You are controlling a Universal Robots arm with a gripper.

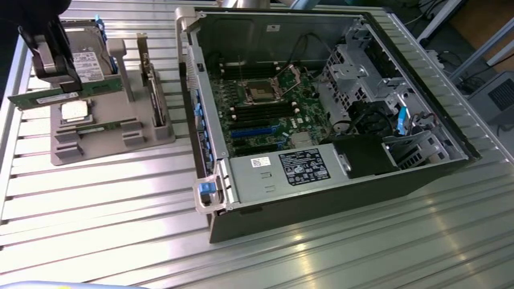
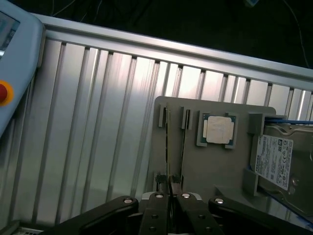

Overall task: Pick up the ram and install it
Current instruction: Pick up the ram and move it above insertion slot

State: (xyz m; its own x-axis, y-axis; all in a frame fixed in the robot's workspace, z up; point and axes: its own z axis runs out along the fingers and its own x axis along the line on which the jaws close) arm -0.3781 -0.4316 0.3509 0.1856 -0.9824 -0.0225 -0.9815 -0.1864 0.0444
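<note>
Pincer narrow, clamped on ram at grey holder. Risk: thin-edge pinch; ram may pivot, snag holder posts, slip from my grip.

The hand pinches the ram edge-on — grey tray beyond, with processor chip and hard drive.

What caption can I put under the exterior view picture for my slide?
The robot's hand grips the green ram at the gray holder, beside the open computer.
</note>
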